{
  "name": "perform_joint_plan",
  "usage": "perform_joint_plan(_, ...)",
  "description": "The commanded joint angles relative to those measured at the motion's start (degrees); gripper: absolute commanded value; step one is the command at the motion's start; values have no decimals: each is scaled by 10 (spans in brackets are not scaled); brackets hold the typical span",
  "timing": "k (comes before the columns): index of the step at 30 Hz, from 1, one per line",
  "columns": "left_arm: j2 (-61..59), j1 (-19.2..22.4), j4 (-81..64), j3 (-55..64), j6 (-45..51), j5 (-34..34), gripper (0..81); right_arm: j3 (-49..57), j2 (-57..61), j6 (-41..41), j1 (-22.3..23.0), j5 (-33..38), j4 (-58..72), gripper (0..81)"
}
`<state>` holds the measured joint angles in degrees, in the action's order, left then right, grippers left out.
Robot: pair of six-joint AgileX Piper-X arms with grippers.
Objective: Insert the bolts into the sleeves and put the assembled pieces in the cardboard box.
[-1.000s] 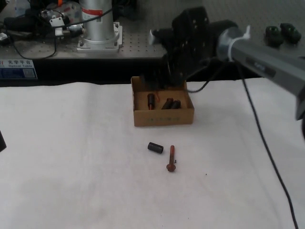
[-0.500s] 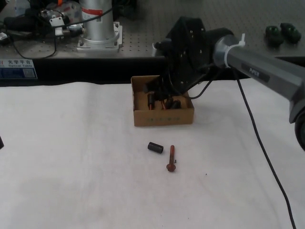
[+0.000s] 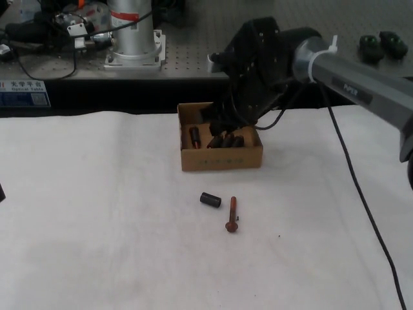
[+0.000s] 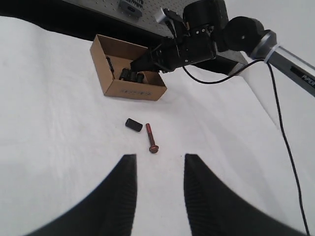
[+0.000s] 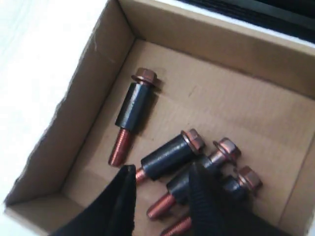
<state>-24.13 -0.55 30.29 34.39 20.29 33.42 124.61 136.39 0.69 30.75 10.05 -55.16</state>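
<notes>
The loose bolt [image 3: 232, 214] and sleeve [image 3: 210, 199] lay just beside each other on the table [image 3: 97, 226], nearer than the cardboard box [image 3: 221, 159]. Both looked rigid, light and apt to roll, so gripping across the bolt's shank seemed best. The right pincer [image 5: 162, 172] hung open and empty over the box, and the left pincer [image 4: 159, 157] was also open.

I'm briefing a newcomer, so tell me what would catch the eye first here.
The right gripper hangs open over the cardboard box at the far side of the white cloth, with four assembled pieces lying inside. Nearer, on the cloth, a loose black sleeve and a copper-coloured bolt lie close together, not touching.
</notes>
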Motion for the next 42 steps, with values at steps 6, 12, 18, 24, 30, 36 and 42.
perform_joint_plan(6, 5, -2, -1, 1, -91, -3, 241, 5, -82, -55, 1, 10, -178, 272)
perform_joint_plan(12, 5, -2, -1, 1, -116, -3, 241, -66, -180, -76, 14, 10, -218, 192)
perform_joint_plan(18, 5, -2, -1, 1, -117, -3, 241, -204, -299, -81, 31, 12, -218, 184)
perform_joint_plan(24, 5, -2, -1, 1, -117, -3, 241, -350, -423, -81, 58, 12, -210, 184)
perform_joint_plan(30, 5, -2, -1, 1, -117, -3, 241, -456, -524, -81, 71, 12, -187, 184)
perform_joint_plan(36, 5, -2, -1, 1, -117, -3, 241, -500, -544, -81, 71, 10, -164, 184)
perform_joint_plan(42, 5, -2, -1, 1, -117, -3, 241, -526, -543, -221, 71, -4, -82, 184)
